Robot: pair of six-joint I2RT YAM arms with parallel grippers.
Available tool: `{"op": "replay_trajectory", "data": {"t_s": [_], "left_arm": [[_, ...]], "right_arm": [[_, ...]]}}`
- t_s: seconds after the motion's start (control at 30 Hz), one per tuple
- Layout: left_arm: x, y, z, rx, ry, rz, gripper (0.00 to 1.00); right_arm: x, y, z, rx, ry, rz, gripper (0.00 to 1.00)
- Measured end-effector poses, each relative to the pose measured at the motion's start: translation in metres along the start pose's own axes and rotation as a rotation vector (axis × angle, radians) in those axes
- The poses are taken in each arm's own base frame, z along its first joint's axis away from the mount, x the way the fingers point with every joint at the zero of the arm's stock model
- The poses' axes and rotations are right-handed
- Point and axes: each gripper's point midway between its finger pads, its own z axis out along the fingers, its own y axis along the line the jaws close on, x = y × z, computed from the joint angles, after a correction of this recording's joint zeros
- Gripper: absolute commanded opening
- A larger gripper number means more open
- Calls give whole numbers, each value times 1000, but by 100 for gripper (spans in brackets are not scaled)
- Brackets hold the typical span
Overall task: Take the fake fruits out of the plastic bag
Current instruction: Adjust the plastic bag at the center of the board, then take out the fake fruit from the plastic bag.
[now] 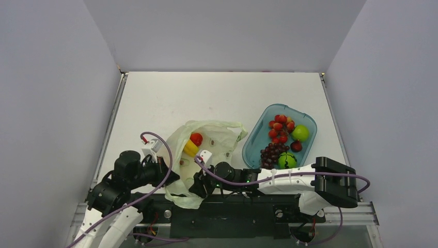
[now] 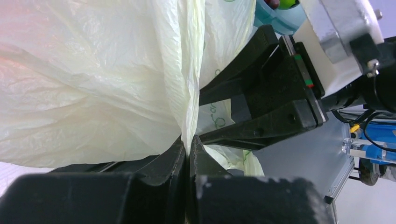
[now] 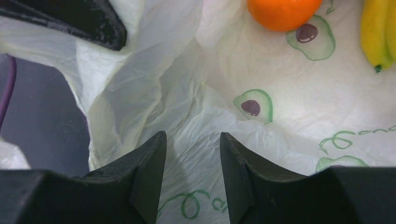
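Plastic bag (image 1: 222,135) holds banana (image 1: 190,149), red fruit (image 1: 196,138); tray (image 1: 253,139) holds grapes (image 1: 271,153).

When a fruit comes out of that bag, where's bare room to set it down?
Bare table lies beyond the plastic bag and blue tray, to the back wall, and left of the bag. Crowded: the near edge around the bag, and the full tray.

bag (image 3: 140,93): thin translucent plastic film, crinkled, faint sheen (green prints on it)
orange (image 3: 282,11): smooth, satin, inside the bag
banana (image 3: 376,32): smooth glossy plastic, inside the bag
tray (image 1: 256,137): see-through blue glossy plastic, right of the bag
table (image 1: 206,98): matt white
right fingers (image 3: 149,177): matt black plastic
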Motion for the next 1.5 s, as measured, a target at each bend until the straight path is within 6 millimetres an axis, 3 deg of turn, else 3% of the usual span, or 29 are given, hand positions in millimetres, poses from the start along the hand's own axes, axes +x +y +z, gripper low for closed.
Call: {"op": "replay_trajectory", "data": {"t_s": [0.17, 0.37, 0.5, 0.6, 0.73, 0.93, 1.07, 1.43, 1.5], "left_arm": [[3, -3, 1, 21, 20, 9, 0], [9, 3, 8, -5, 84, -5, 0], [16, 9, 12, -40, 142, -33, 0], [21, 14, 13, -67, 176, -51, 0], [23, 18, 14, -90, 190, -58, 0], [21, 27, 14, -141, 177, -65, 0], [19, 29, 14, -155, 159, -66, 0], [15, 31, 11, -167, 121, -72, 0], [14, 31, 11, -169, 110, -70, 0]], "right_arm": [[-20, -19, -3, 61, -18, -2, 44], [-68, -71, -16, 227, -118, 13, 49], [-90, -97, -1, 328, -126, -16, 57], [-87, -116, 22, 386, -91, -39, 59], [-64, -142, 45, 450, -19, -59, 59], [-42, -161, 55, 489, 31, -71, 57], [-43, -166, 58, 490, 22, -77, 52], [-65, -167, 79, 456, -25, -71, 0], [-66, -167, 79, 455, -28, -71, 0]]}}
